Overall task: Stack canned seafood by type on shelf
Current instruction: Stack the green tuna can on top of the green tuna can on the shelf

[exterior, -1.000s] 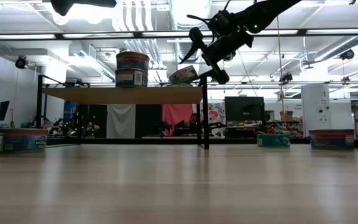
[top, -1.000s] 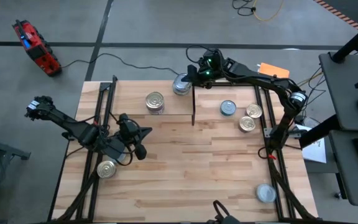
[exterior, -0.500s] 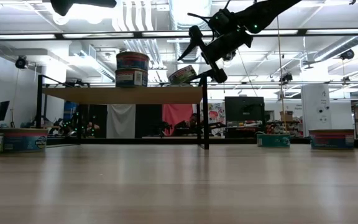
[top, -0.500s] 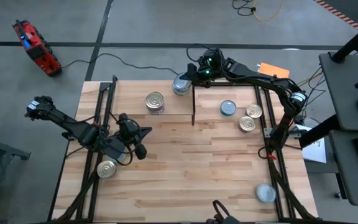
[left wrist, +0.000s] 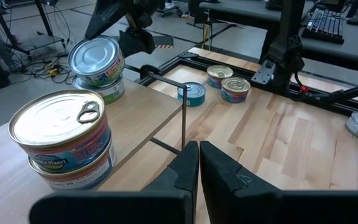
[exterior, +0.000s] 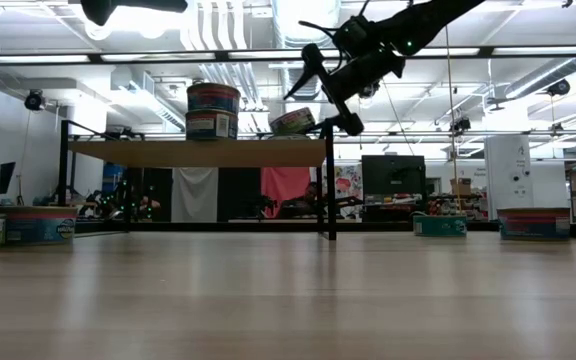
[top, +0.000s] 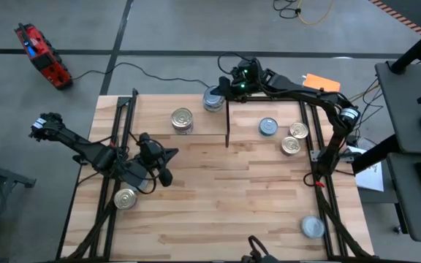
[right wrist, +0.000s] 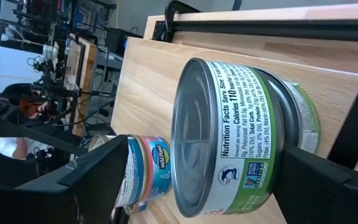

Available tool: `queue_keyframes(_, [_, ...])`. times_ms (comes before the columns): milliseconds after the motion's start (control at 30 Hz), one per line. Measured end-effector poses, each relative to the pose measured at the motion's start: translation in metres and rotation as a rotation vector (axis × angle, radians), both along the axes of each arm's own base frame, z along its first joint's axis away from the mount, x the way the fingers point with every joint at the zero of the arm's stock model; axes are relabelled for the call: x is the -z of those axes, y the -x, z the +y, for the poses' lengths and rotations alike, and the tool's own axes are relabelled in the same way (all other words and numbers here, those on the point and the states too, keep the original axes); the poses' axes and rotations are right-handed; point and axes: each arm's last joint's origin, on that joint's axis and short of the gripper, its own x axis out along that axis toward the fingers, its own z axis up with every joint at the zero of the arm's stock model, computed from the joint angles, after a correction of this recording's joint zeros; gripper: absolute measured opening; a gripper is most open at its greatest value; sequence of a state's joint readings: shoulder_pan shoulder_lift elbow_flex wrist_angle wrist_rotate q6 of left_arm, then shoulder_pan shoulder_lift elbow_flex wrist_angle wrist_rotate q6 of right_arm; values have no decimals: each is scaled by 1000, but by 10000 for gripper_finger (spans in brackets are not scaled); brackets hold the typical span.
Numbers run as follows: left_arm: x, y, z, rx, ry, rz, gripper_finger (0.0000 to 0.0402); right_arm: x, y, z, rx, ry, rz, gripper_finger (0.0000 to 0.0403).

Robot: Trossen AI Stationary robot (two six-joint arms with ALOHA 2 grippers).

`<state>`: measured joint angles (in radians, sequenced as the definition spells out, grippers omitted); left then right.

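A raised wooden shelf point(top: 196, 126) stands at the far side of the table point(top: 218, 197), ending in a dark upright end panel point(top: 227, 124). The right gripper point(top: 218, 93) reaches over the shelf's far corner beside that panel, its two fingers spread around a silver-lidded tin point(top: 212, 98) with a green label, which sits tilted on top of another tin point(left wrist: 104, 89) near the shelf's edge. Further along the shelf stands a stack of two golden-lidded tins point(top: 182, 120), apart from the tilted tin with bare board between them. The left gripper point(top: 163, 166) hangs over the table in front of the shelf, its fingers pressed together with nothing in them. A golden tin point(top: 125, 197) lies at the table's left edge near it. Right of the panel sit one bluish tin point(top: 268, 127) and two golden tins point(top: 294, 138) close together; another silver tin point(top: 313, 226) lies in the near right corner. The table's middle is bare wood.
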<state>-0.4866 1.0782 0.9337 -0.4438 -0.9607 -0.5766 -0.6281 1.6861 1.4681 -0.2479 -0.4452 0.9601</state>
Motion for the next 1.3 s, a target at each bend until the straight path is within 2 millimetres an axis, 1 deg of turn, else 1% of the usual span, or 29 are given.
queue_keyframes(200, [0,0,0,-3,7,-5,0,-6,-1,-1,1,29,-17,345])
queue_keyframes(467, [0,0,0,-6,16,-11,0,-5,-1,0,5,58,9,345])
queue_keyframes(633, [0,0,0,-8,20,-14,0,-5,-5,5,-11,68,11,344])
queue_keyframes(867, [0,0,0,-13,31,-21,0,-3,-3,4,18,90,40,349])
queue_keyframes(1100, [0,0,0,-13,32,-21,0,-3,-5,8,5,92,46,343])
queue_keyframes(1300, [0,0,0,-14,32,-21,0,-2,-5,7,6,144,63,347])
